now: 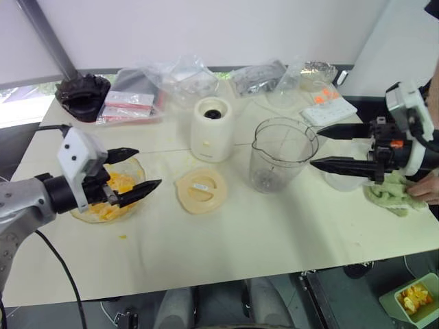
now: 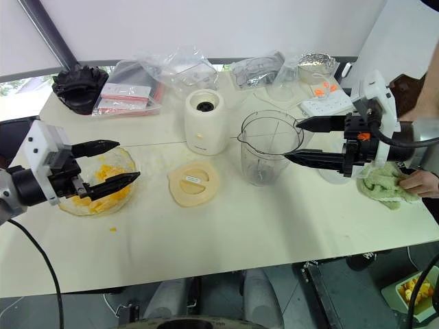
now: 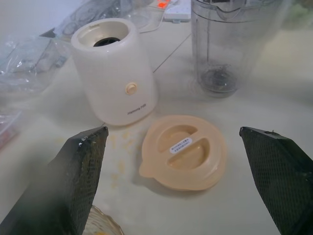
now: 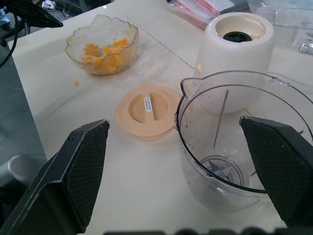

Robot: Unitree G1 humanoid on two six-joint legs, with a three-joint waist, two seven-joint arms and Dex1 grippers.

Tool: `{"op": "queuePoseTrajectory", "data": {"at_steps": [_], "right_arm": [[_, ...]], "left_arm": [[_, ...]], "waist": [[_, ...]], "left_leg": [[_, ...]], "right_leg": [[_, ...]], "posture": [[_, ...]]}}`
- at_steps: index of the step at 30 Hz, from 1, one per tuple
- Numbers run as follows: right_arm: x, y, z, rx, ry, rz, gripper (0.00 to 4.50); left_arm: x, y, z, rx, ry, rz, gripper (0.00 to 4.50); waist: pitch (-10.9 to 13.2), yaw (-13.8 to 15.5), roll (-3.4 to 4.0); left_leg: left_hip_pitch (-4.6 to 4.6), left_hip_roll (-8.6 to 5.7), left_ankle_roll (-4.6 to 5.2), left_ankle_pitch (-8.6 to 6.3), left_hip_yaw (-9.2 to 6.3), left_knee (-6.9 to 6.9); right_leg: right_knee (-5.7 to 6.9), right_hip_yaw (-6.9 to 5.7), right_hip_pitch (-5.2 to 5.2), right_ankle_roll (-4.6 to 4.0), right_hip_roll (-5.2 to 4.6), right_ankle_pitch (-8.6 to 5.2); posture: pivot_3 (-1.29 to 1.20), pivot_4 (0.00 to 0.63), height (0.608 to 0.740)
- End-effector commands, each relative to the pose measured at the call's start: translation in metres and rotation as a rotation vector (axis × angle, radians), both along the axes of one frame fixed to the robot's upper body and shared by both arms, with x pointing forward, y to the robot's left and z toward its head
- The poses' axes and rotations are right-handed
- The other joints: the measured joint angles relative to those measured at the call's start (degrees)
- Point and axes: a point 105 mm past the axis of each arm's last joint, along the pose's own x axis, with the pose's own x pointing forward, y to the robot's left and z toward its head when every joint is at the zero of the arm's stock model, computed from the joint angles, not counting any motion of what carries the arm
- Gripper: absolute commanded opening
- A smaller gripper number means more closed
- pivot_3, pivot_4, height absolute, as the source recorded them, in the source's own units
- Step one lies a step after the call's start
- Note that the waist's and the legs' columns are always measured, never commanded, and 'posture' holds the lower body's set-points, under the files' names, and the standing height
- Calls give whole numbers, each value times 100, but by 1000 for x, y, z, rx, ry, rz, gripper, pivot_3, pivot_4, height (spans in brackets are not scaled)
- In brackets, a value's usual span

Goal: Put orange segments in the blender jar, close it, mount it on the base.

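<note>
Lower wide-open left hand (image 1: 140,171) into scalloped clear glass bowl (image 1: 134,166) near bench's left edge, pinch one glossy orange segment (image 1: 118,184); carry to empty clear ribbed blender jar (image 1: 282,152) mid-bench; right hand (image 1: 315,147) wide, empty

Yellow-orange orange segments (image 4: 105,53); clear blender jar (image 1: 282,154); cream-white base (image 1: 212,129); cream lid (image 1: 200,190).
</note>
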Motion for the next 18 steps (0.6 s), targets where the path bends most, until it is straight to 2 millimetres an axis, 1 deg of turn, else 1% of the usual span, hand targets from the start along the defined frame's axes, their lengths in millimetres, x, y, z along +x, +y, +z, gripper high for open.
{"op": "queuePoseTrajectory", "data": {"at_steps": [1, 3, 6, 12, 18], "right_arm": [[-2, 2, 9, -2, -46, 13, 4451], [-1, 2, 8, -1, -49, 13, 4451], [0, 3, 9, 10, -59, 12, 4451], [2, 8, 6, 19, -58, 23, 4451], [3, 15, 5, 25, -56, 44, 4451]], "left_arm": [[-4, -4, 10, 16, -45, -16, 4500], [-1, -2, 9, 29, -39, 14, 4500], [-1, -3, 12, 6, -46, 7, 4500], [-3, -2, 13, 15, -42, 15, 4500], [0, 14, 5, 58, 38, 75, 4500]], "waist": [[0, 0, 0], [0, 0, 0], [0, 0, 0], [0, 0, 0], [0, -7, 0]], "left_leg": [[0, 0, 0, 0, 0, 0], [0, 0, 0, 0, 0, 0], [0, 0, 0, 0, 0, 0], [0, -2, 0, 0, 0, 0], [0, -1, 0, 0, 0, 0]], "right_leg": [[0, 0, 0, 0, 0, 0], [0, 0, 0, 0, 0, 0], [1, 0, 0, 0, 0, 0], [1, 1, 0, 0, 1, 0], [2, 1, -1, 0, 2, 0]], "posture": [[0, 150, 740], [0, 150, 740], [0, 150, 740], [0, 150, 740], [0, 150, 740]]}}
